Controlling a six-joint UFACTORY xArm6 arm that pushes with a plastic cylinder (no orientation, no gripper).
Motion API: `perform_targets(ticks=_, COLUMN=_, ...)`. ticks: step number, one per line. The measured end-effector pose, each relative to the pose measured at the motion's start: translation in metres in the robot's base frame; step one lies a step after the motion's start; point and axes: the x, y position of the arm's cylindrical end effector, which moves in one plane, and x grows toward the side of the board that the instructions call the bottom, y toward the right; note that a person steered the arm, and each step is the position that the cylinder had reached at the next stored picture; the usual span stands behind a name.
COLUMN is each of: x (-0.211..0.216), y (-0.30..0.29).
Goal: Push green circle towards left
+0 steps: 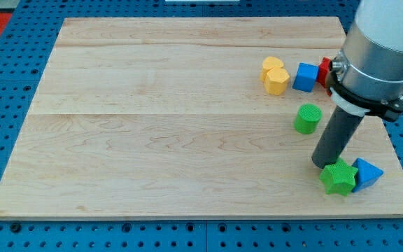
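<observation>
The green circle [308,118] is a short green cylinder standing on the wooden board [173,126] at the view's right. My tip [322,164] rests on the board below and slightly right of the green circle, a short gap apart from it. The tip touches or nearly touches the top left of the green star [339,177].
A blue triangle [367,173] lies against the green star's right side. Above the green circle sit a yellow heart [272,66], a yellow hexagon [277,80], a blue cube [305,77] and a red block [324,72], partly hidden by the arm. The board's right edge is close.
</observation>
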Motion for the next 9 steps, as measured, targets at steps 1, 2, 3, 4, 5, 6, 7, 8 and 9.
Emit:
perform_targets(ticks=1, x=0.001, y=0.003)
perform_targets(ticks=2, x=-0.01, y=0.003)
perform_targets(ticks=3, x=-0.019, y=0.006)
perform_targets(ticks=4, x=-0.027, y=0.017)
perform_targets(ticks=5, x=-0.047, y=0.021)
perform_targets(ticks=6, x=-0.067, y=0.03)
perform_targets(ticks=7, x=-0.086, y=0.032)
perform_targets(ticks=8, x=-0.104, y=0.023)
perform_targets(ticks=9, x=-0.107, y=0.009)
